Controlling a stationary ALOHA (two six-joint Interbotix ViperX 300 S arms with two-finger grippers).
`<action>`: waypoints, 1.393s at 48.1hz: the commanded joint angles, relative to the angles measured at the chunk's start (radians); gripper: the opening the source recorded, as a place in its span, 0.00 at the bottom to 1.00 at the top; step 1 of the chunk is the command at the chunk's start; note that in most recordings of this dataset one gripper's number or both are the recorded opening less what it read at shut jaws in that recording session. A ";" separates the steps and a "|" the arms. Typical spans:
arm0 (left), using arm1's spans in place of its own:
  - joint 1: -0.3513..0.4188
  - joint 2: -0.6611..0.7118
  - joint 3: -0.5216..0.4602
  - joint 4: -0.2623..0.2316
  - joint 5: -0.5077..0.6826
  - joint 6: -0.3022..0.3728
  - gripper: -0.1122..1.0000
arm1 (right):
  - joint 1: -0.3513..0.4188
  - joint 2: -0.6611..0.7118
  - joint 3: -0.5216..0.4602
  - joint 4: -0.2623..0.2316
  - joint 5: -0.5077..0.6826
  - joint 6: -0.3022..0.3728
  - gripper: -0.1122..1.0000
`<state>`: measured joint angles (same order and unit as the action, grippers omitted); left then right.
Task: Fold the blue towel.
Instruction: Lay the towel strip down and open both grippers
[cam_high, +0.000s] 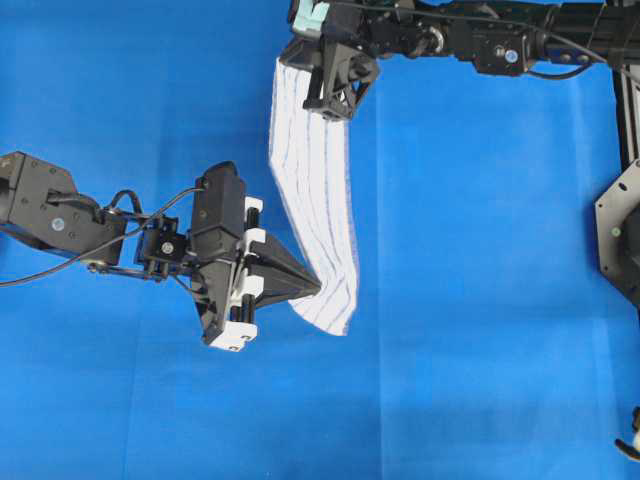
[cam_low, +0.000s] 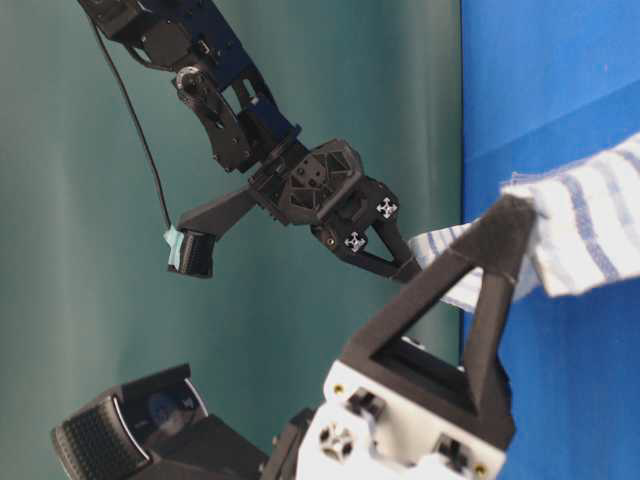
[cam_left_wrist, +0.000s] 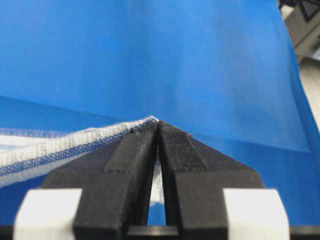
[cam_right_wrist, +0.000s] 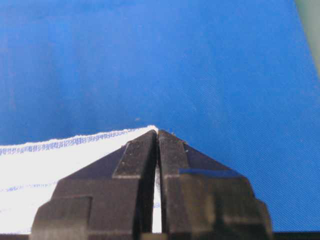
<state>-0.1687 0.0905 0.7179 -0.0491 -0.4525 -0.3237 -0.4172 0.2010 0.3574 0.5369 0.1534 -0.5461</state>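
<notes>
The blue towel (cam_high: 315, 190), white with thin blue stripes, hangs stretched as a long band above the blue table covering. My left gripper (cam_high: 318, 288) is shut on its near corner, and cloth shows between the black fingers (cam_left_wrist: 137, 150) in the left wrist view. At the far end my right gripper (cam_high: 338, 112) is shut on the other corner, with the white towel (cam_right_wrist: 45, 165) running off to the left of its fingers (cam_right_wrist: 137, 155). From table level the towel (cam_low: 590, 230) spans between both grippers, lifted off the table.
The plain blue table covering (cam_high: 480, 300) fills the whole work area. A black arm base (cam_high: 622, 235) stands at the right edge. A dark green backdrop (cam_low: 100, 300) stands behind the table in the table-level view.
</notes>
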 joint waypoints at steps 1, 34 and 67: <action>-0.009 -0.031 -0.003 -0.002 -0.006 -0.002 0.11 | 0.000 -0.012 -0.026 -0.002 0.002 0.002 0.11; -0.037 -0.199 0.067 -0.011 0.224 -0.051 0.82 | 0.006 -0.029 -0.002 -0.017 -0.015 0.000 0.92; 0.282 -0.430 0.216 0.003 0.319 0.124 0.81 | -0.009 -0.394 0.360 0.020 -0.144 0.052 0.89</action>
<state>0.0736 -0.3206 0.9403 -0.0491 -0.1304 -0.2270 -0.4280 -0.1381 0.6980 0.5476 0.0307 -0.5016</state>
